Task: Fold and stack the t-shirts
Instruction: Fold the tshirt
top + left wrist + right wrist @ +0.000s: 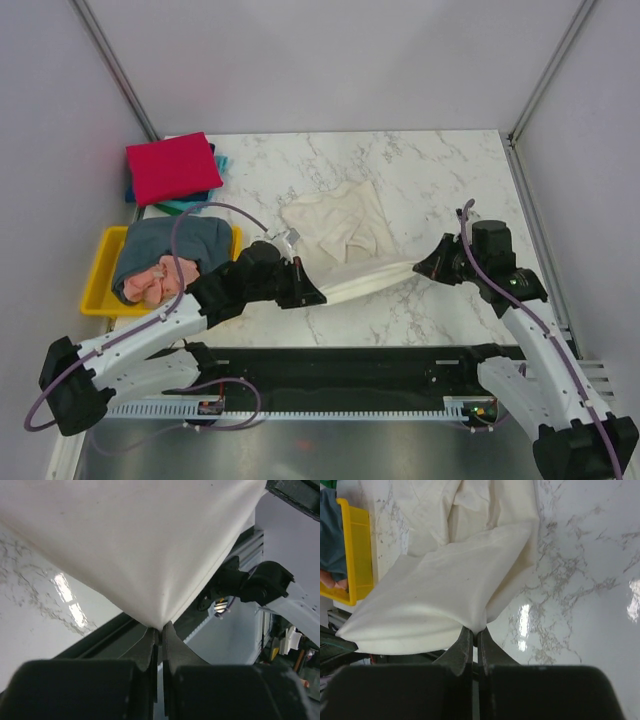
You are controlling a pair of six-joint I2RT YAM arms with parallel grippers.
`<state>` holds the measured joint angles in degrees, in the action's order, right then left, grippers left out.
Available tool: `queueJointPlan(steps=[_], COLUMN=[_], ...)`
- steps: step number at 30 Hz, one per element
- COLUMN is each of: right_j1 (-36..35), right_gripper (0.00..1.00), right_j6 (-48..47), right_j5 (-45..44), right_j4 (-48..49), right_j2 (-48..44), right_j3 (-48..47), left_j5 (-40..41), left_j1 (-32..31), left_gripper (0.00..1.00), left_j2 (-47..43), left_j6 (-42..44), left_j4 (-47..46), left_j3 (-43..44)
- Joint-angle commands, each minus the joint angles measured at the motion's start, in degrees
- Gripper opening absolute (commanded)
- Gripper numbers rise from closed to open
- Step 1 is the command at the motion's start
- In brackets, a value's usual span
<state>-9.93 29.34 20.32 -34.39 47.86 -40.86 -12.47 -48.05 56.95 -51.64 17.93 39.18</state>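
My left tool (160,628) & right tool (476,630) are each clamped on a thin pinch of the cream tee (445,595). If I stretch too hard, cloth could slip out & the fold skew.

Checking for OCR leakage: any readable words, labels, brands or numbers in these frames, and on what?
No readable text in any view.
cream-white t-shirt: plain, no print or tag showing.
red t-shirt and yellow tray: no markings visible.
small parts on the front rail: too small to tell whether they carry any text.
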Motion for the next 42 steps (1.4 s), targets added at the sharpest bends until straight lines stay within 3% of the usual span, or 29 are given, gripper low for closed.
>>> queueJointPlan(steps=[1,9,22,33,42], right_j1=[0.4,0.4,0.4,0.4,0.3], right_gripper=[0.00,0.00,0.00,0.00,0.00], right_j6=[0.9,0.9,-2.9,-4.5,-4.2], right_j5=[-1.2,-1.3,-3.6,-4.1,-1.5], right_j4=[-9.0,-14.7,-7.9,-4.2,-0.9], right_j2=[-4.7,-7.2,12.2,31.7,53.1], right_j3=[-2.6,-8.0,-18.9,-33.0,-47.4], left_j5=[2.3,1.4,9.7,-1.9,-7.9], left_j1=[-2.5,-5.4,-2.6,14.6,26.0], left_gripper=[0.02,0.02,0.02,0.02,0.02], left_j2=[-5.6,-11.1,-4.1,5.9,22.7], left_j6=[-7.9,-12.9,-5.6,4.8,12.6], left_j4=[8.1,14.1,20.5,19.9,18.6], left_j3=[-1.4,0.5,12.4,18.6,27.2])
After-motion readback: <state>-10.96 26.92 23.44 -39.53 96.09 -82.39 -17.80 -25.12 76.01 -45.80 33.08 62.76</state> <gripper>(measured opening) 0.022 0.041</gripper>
